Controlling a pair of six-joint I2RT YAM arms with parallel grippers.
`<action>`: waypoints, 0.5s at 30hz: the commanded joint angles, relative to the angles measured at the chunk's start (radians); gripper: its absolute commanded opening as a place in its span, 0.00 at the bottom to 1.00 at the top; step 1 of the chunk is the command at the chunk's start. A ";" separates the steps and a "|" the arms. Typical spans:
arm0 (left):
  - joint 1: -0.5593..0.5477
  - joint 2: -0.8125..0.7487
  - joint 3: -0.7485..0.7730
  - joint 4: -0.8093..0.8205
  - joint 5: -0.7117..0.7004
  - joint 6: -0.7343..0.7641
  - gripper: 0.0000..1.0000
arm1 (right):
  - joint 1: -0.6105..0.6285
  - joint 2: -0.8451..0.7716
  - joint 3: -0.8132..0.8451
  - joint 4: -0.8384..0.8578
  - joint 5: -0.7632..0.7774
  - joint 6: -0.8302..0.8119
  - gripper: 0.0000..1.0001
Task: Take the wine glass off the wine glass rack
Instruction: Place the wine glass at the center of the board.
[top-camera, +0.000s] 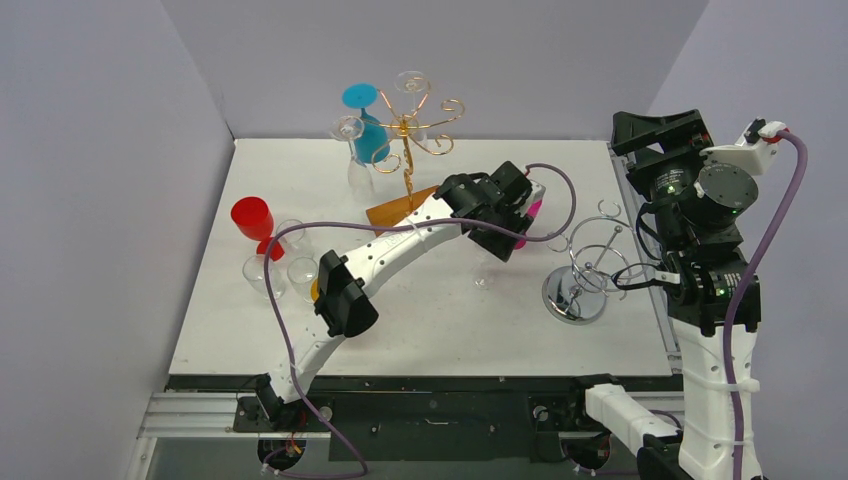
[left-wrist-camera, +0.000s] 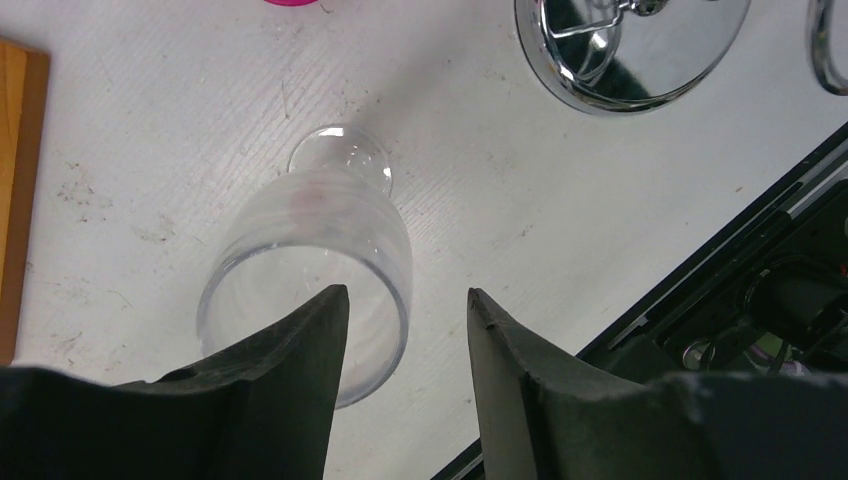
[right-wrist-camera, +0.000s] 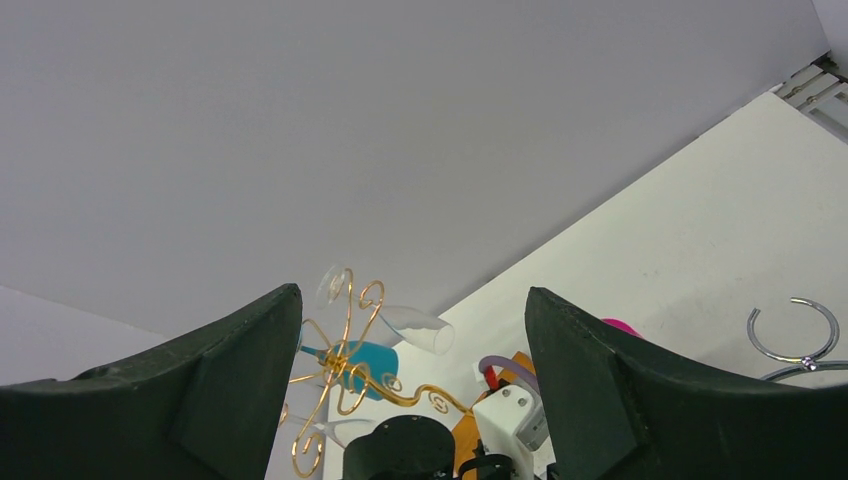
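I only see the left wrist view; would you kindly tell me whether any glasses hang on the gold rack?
Observer: Yes, the wine glass rack holds a blue glass and at least one clear glass.
Operator: Thanks, where is the right hand?
Observer: The right hand is open and empty, facing the rack from the right side.
Operator: Anything on the far left?
Observer: A red glass and several clear glasses sit near the table's left edge.
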 joint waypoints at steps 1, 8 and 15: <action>-0.001 -0.026 0.067 0.012 -0.010 0.002 0.45 | -0.006 0.001 0.004 0.042 -0.010 0.004 0.77; -0.002 -0.069 0.078 0.013 -0.010 0.001 0.49 | -0.007 0.002 0.002 0.046 -0.022 0.011 0.77; -0.001 -0.122 0.079 0.031 0.007 -0.002 0.54 | -0.006 0.000 0.002 0.048 -0.027 0.015 0.77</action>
